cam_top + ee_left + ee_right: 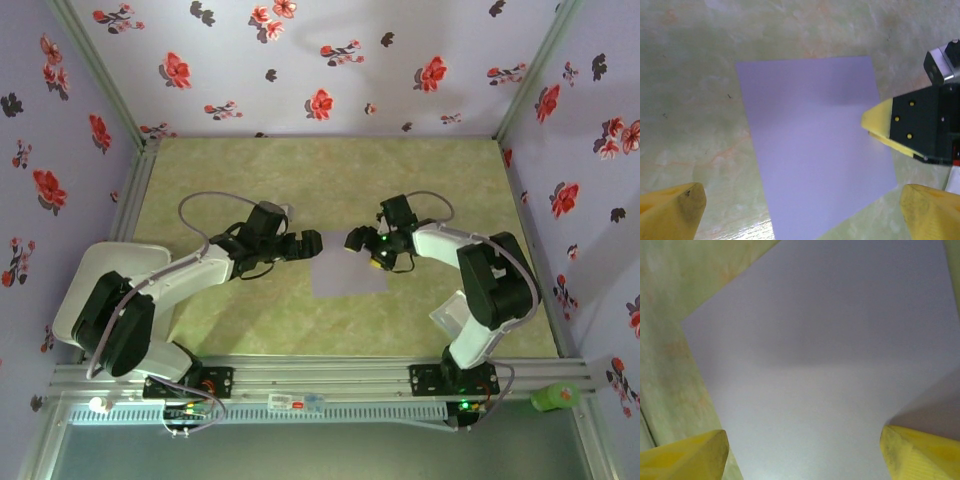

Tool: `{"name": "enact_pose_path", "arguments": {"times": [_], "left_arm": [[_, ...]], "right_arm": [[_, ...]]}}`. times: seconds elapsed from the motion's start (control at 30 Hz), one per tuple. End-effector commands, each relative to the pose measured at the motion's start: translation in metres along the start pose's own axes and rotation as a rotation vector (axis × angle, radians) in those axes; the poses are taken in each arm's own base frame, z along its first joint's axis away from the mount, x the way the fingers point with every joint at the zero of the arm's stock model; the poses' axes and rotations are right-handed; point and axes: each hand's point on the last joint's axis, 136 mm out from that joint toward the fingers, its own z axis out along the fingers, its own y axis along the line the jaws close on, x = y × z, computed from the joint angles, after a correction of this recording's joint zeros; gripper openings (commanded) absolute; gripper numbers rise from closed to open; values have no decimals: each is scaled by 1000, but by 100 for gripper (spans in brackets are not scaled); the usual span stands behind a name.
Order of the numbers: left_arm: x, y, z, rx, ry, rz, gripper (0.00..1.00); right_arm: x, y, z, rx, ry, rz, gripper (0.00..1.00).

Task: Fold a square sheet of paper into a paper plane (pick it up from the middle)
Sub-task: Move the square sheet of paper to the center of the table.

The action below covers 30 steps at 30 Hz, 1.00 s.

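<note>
In the middle of the table (250, 170), just one square sheet of paper (348, 272), pale lavender, plain, lying flat on the green marbled top. Two arms, one coming in from each side, tips close together near the sheet's far edge in the top view. Left fingers (670, 212), two yellow tips, spread wide and empty, hanging by the sheet's far left corner, with the whole square laid out ahead in the left wrist view. Right fingers (685, 457), also two yellow tips, spread wide, empty too, low over the paper. From the left wrist camera, one right tip overlapping the sheet's right edge, can't tell if actually touching. Flowery lavender walls (300, 60) on three sides, plus one green thing (555, 397) down by the right end of the front rail
</note>
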Motion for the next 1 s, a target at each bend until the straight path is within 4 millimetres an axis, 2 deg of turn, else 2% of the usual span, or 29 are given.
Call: {"name": "enact_pose_path", "arguments": {"times": [0.0, 0.03, 0.13, 0.27, 0.6, 0.67, 0.73, 0.87, 0.97], "left_arm": [[-9, -1, -4, -30, -27, 8, 100], [-9, 1, -4, -43, -27, 6, 100], [-7, 4, -5, -51, -26, 1, 100], [-5, 6, -5, -56, -23, -2, 99], [-6, 2, 0, -61, 8, -6, 92], [-6, 0, 2, -61, 23, -16, 90], [-5, -1, 3, -76, 51, -21, 88], [2, -11, 12, -124, 120, -3, 84], [8, -18, 22, -183, 160, -17, 84]], "right_arm": [[28, -22, 11, 71, 20, 110, 81], [33, -25, 12, 84, 11, 128, 80], [45, -19, 17, 42, -2, 163, 79], [49, -11, 16, 6, -10, 171, 79], [52, 18, -4, -106, -44, 205, 80], [47, 24, -15, -129, -82, 192, 80], [37, 16, -32, -59, -169, 169, 80], [24, -28, -65, 135, -292, 208, 82], [21, -46, -81, 150, -322, 247, 83]]}}
